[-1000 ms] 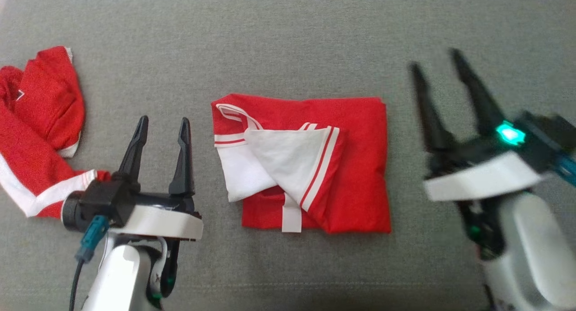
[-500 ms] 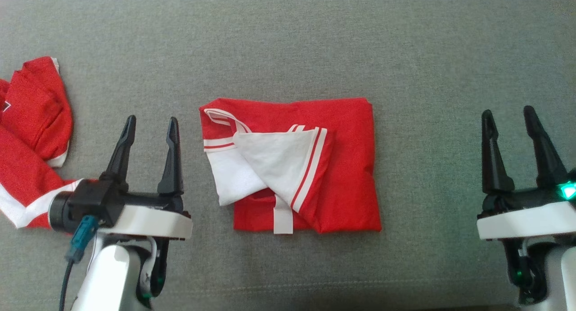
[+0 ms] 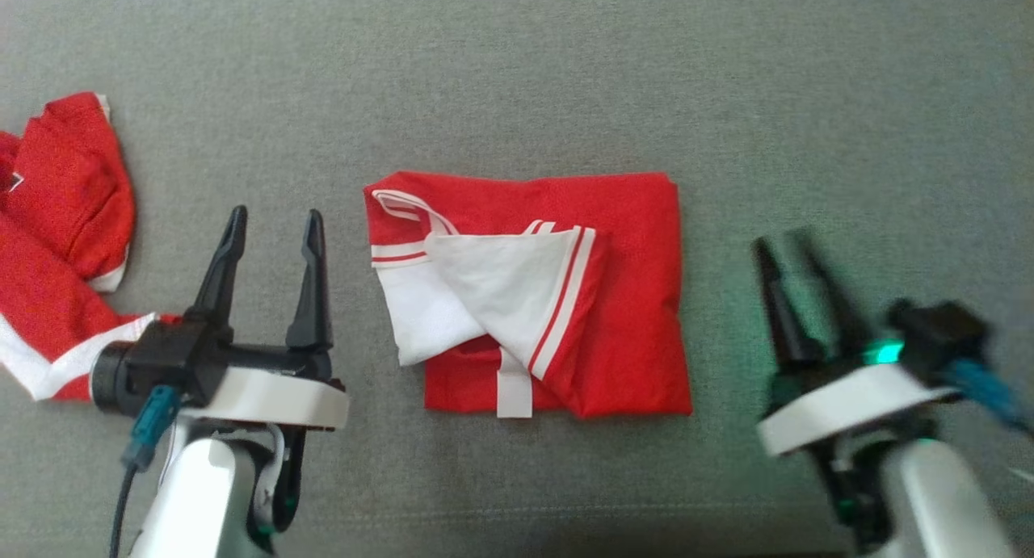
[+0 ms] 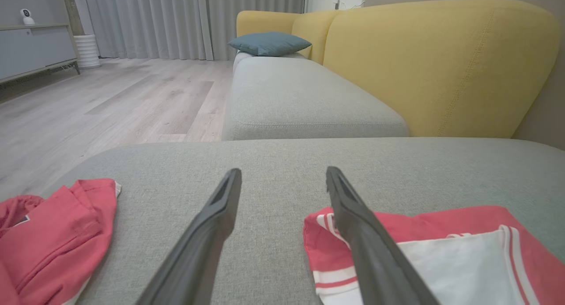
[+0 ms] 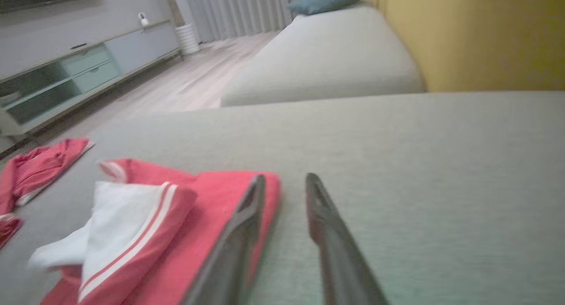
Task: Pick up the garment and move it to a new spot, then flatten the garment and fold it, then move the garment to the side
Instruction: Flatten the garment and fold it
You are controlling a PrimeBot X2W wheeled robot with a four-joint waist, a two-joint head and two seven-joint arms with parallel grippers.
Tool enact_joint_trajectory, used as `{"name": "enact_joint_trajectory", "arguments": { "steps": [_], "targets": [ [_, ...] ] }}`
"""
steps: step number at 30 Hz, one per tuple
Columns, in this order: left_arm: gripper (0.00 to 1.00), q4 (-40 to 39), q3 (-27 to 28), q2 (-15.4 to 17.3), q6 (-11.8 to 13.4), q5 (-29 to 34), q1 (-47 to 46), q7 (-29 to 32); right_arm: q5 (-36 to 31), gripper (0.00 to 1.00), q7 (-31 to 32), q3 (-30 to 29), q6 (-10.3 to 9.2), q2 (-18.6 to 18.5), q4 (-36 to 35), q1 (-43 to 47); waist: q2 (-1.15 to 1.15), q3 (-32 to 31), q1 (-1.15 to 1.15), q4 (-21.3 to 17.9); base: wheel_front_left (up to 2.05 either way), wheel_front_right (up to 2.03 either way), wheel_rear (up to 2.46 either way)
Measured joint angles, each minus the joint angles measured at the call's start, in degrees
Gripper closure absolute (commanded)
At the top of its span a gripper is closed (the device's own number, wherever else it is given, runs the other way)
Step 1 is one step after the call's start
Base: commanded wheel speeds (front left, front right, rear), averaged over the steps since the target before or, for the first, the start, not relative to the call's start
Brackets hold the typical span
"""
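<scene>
Garment (image 3: 638,299) edge near right pincer (image 3: 785,243)

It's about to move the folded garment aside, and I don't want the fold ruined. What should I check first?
1. Fold: not ok, the garment's left front part is flipped back over the top.
2. Is the left hand free: ok, open and empty, to the garment's left.
3. Is the right hand free: ok, open and empty, to the garment's right.
4. Grip on the garment: not ok, neither hand holds it.
5. Is the right hand steady: not ok, it is blurred in the head view.
6. Room on the left: not ok, a second garment lies there.
</scene>
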Motion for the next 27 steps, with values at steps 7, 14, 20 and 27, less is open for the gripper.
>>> {"name": "enact_joint_trajectory", "arguments": {
  "steps": [7,14,20,27],
  "targets": [
    [0.0,0.0,-1.3,-0.2,0.0,0.0,-1.2,0.0,3.6,1.0,1.6,12.6,0.0,0.1,11.6,-6.0,0.0,1.0,0.0,2.0,0.0,0.0,0.0],
    [0.0,0.0,-1.4,-0.8,-0.1,0.0,-1.3,0.0,9.5,1.0,0.4,21.5,0.0,1.0,24.9,-12.9,0.0,1.7,0.0,4.5,0.0,0.0,0.0],
    [0.0,0.2,-1.3,-1.3,-0.1,0.0,-1.2,0.0,13.9,1.0,-1.1,33.2,0.0,1.1,24.1,-17.4,0.0,1.3,0.0,5.3,0.0,0.0,0.0],
    [0.0,0.3,-1.2,-1.3,-0.1,0.0,-1.2,0.0,17.6,1.0,0.3,41.4,0.0,-2.2,20.7,-17.9,0.0,0.8,0.0,4.7,0.0,0.0,0.0]
  ]
}}
